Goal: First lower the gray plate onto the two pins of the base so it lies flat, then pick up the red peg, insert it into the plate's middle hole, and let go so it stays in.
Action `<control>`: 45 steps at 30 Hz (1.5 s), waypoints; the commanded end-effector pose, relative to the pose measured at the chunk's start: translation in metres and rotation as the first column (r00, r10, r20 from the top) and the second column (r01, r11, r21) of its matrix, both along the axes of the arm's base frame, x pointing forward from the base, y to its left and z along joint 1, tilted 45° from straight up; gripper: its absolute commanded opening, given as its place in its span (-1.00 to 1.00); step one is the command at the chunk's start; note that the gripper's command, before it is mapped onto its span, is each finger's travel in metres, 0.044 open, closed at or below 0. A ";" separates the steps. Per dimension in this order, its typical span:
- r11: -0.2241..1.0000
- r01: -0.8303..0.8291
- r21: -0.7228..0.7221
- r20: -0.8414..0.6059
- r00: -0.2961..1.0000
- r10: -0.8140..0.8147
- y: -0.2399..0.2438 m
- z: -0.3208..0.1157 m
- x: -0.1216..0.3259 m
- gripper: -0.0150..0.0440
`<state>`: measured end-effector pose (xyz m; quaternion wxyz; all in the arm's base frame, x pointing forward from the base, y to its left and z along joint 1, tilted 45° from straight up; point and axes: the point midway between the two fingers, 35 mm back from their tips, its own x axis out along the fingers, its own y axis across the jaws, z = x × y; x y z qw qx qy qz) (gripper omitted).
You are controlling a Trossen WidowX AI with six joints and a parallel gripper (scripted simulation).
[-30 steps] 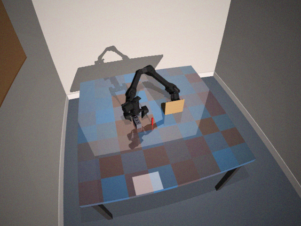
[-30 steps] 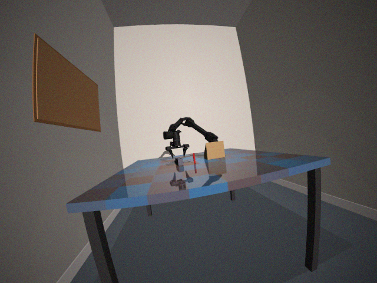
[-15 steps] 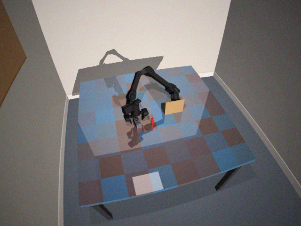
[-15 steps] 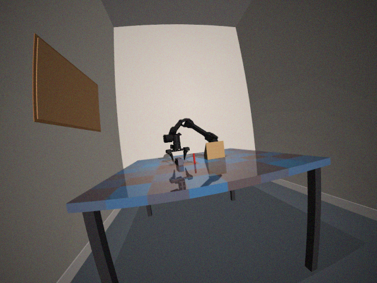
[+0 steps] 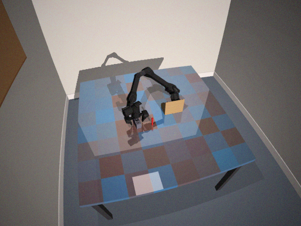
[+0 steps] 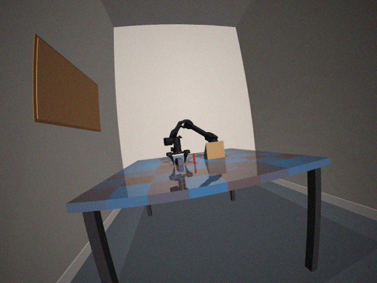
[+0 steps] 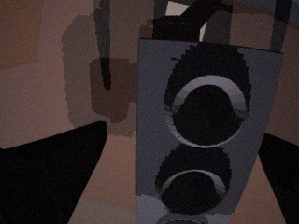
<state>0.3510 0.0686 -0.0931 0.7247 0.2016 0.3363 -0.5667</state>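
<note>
The gray plate [image 5: 138, 125] [image 6: 179, 161] [image 7: 149, 107] shows as a gray block beneath the arm. Two of its round, dark holes show whole in the wrist view and a third is cut off at the bottom edge. My gripper [image 5: 137, 121] [image 6: 179, 164] [image 7: 185, 136] is open, pointing down, with one black finger on each side of the plate and a gap on both sides. The red peg [image 5: 152, 120] [image 6: 194, 158] stands upright just right of the gripper in the top and exterior views. I cannot make out the base or its pins, nor how the plate rests on them.
A tan panel [image 5: 174, 107] [image 6: 215, 150] stands right of the peg, in front of the arm's foot. A pale rectangle [image 5: 142, 184] shows near the front edge of the glossy checkered table [image 5: 155, 157] [image 6: 208, 191]. A brown board [image 6: 65, 88] hangs on the left wall.
</note>
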 end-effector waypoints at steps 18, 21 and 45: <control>1.000 -0.003 -0.004 0.001 1.000 0.003 -0.002 -0.001 0.000 -0.29; 1.000 -0.003 -0.004 0.001 1.000 0.003 -0.002 -0.001 0.000 -0.36; 1.000 -0.005 0.006 -0.001 1.000 0.005 0.042 0.036 -0.004 -0.49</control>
